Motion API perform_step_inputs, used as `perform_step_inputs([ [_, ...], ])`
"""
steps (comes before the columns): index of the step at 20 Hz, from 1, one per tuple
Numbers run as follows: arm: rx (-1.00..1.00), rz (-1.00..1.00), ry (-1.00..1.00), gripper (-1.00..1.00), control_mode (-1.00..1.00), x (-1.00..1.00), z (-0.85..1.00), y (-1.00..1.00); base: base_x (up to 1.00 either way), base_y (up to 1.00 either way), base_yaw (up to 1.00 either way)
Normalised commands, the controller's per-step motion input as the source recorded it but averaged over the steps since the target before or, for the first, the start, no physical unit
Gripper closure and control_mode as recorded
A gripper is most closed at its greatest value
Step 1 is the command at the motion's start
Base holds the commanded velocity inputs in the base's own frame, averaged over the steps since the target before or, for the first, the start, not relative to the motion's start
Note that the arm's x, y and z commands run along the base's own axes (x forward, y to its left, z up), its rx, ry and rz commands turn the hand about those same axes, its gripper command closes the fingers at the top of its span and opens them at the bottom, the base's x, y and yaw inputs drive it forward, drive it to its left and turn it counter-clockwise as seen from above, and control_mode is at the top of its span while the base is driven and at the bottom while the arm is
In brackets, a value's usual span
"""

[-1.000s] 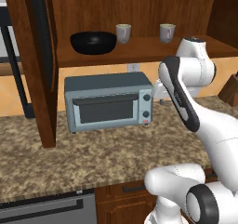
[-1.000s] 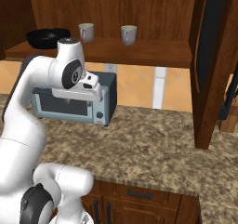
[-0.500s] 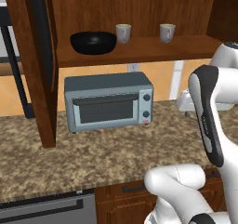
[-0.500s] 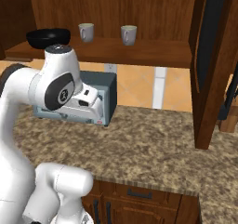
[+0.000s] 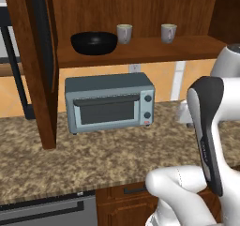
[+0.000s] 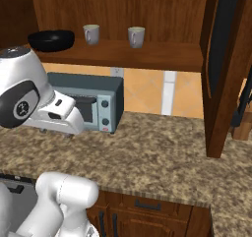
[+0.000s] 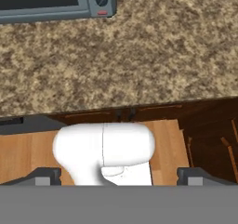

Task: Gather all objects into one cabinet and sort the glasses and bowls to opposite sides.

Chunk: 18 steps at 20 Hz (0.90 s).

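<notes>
Arm is retreating: over the last second the upper links have been swinging away from the front of the toaster oven [image 5: 110, 103] and folding back toward the base, so in the left base view the arm is now sitting low at the right edge, well clear of the cabinet [image 5: 140, 52]. The hand is pointing downward, looking over the granite counter [image 7: 153, 56] edge and the lower cupboard fronts. The gripper [image 7: 118, 177] is standing with its jaws spread as wide as they go, the two fingertips [image 7: 45, 175] far apart at the bottom of the hand view, and nothing is being held between them. On the shelf nothing is shifting: the black bowl [image 5: 93, 42] is resting at the left end, the first cup [image 5: 124, 33] is standing just beside it to the right, and the second cup [image 5: 168, 33] is standing further right, apart from both; all three are matching their earlier places. Reading this as a release just finished and the arm going back for more. Bowl and cups are already sharing one cabinet, but the nearer cup is crowding the bowl, so the left/right sorting is looking incomplete. Only two cups are being counted here; where the third is, I cannot tell, and finding it is probably the next job.
</notes>
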Motion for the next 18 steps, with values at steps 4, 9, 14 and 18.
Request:
perform_step_inputs([
  [4,-0.01,0.0,0.01,-1.0,-1.0,0.0,0.13,0.22,0.0,0.0,0.0],
  [9,0.0,0.0,0.0,-1.0,-1.0,0.0,0.0,-0.04,0.0,0.0,0.0],
  [14,0.0,0.0,0.0,-1.0,-1.0,0.0,0.0,0.0,0.0,0.0,0.0],
  [18,0.0,0.0,0.0,-1.0,1.0,0.0,0.0,0.0,-0.62,0.05,0.02],
])
